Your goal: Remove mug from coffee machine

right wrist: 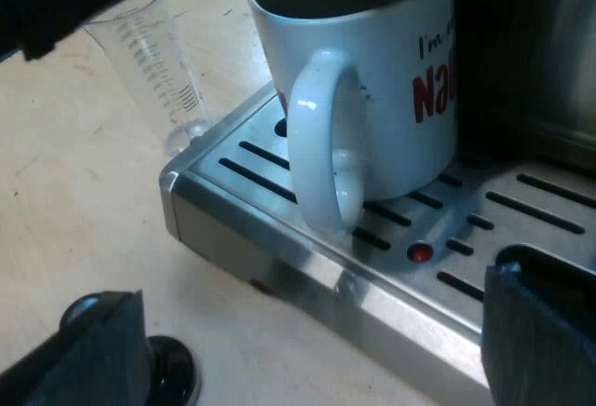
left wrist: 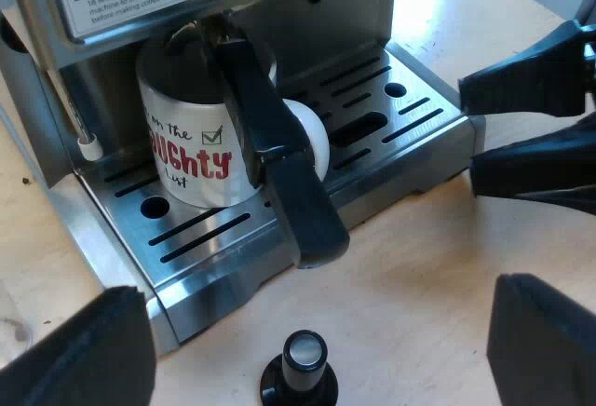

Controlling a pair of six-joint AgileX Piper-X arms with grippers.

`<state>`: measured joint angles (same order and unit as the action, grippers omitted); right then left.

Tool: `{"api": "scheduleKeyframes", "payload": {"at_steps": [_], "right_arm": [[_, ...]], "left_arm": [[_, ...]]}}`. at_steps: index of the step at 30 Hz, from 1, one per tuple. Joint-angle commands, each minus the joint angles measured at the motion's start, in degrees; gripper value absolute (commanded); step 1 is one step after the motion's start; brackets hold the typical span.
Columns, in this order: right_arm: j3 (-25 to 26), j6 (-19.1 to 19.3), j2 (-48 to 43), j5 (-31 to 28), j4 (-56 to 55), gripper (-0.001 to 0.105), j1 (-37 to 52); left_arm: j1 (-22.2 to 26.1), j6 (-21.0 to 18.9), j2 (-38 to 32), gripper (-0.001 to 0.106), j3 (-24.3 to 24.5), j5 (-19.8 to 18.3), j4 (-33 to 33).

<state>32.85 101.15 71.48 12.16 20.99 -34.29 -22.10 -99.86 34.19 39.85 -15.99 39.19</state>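
Mug [left wrist: 191, 141] on drip tray [left wrist: 400, 136] — holder handle [left wrist: 279, 164] crosses it toward 5 o'clock, hiding some print. Left end effector [left wrist: 317, 336] apart near tamper [left wrist: 300, 373]; right end effector [right wrist: 317, 331] apart, fingers [right wrist: 545, 322] cut off.

— Where's the light strongest?
— On the counter [left wrist: 438, 24] beyond the mug [left wrist: 182, 159], washed nearly white. Glare streaks the steel drip tray [left wrist: 438, 127] beneath it.
— Shadows?
— Deep above the mug, under the espresso machine [left wrist: 345, 6]; its handle [right wrist: 305, 145] glints.
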Motion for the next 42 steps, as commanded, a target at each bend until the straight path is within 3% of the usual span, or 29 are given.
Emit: {"api": "scheduleKeyframes", "payload": {"at_steps": [1, 6, 13, 26, 42], "right_arm": [[-0.03, 0.13, 1.33, 1.84, 3.57, 0.074, -0.05], [-0.03, 0.13, 4.57, 2.55, 8.68, 0.074, -1.44], [-0.03, 0.13, 10.91, -6.94, 15.65, 0.074, -5.58], [0.08, 0.13, 18.84, -16.84, 26.99, 0.074, -7.71], [10.33, 0.13, 27.50, -18.21, 27.24, 0.074, -7.71]], "left_arm": [[-0.37, 0.29, -0.16, 0.083, 0.39, -0.11, -0.53], [-0.37, 0.29, -0.16, 0.083, 0.39, -0.11, -0.53], [-0.37, 0.29, -0.16, 0.083, 0.39, -0.11, -0.53], [-0.37, 0.29, -0.16, 0.083, 0.39, -0.11, -0.53], [-0.37, 0.29, -0.16, 0.083, 0.39, -0.11, -0.53]]}}
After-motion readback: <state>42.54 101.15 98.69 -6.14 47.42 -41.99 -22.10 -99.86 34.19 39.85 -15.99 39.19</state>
